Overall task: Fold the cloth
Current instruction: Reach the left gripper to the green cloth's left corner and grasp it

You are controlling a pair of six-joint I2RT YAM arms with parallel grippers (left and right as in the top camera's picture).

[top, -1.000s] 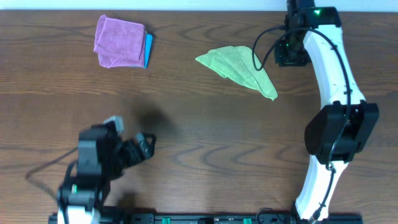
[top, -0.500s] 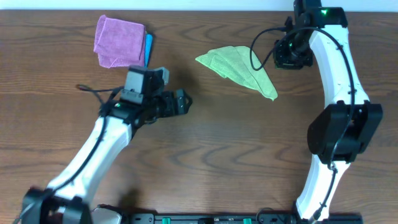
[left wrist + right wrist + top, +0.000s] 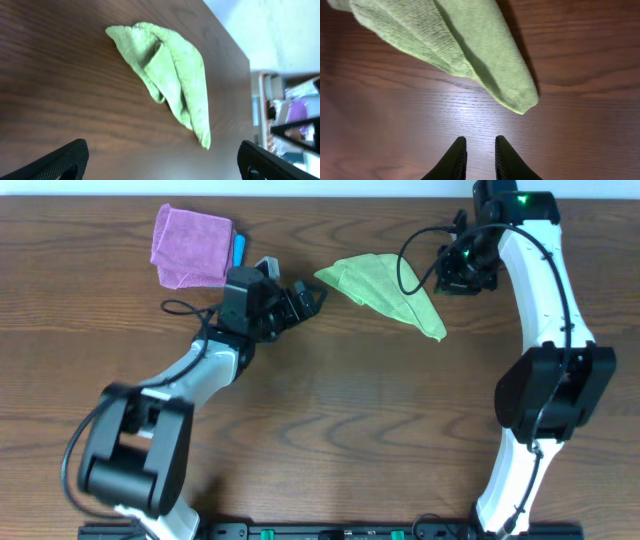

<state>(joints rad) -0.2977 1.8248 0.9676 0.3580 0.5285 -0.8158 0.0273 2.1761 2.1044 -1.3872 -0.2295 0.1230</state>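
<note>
The cloth lies on the table, bunched into a long wedge. Its broad end points toward the left arm and its narrow tip toward the right arm's side. Layers overlap along its length, and the left wrist view shows a raised fold running through the middle of the cloth.

The left gripper sits just beside the cloth's broad end, well above the wood. Its jaws are spread wide and empty. In its own camera the left gripper shows one finger at each lower corner of the view. The cloth lies ahead of them, clear of both.

The right gripper is on the opposite side of the cloth, close to its long edge and apart from it. From the right wrist, the right gripper has its fingers drawn nearly together, with a thin gap between them and nothing in it. The cloth's tip lies just beyond them on bare wood, untouched.

Well away from the cloth, past the left gripper, a purple cloth lies folded. A blue cloth shows along the edge of it that faces the cloth.
</note>
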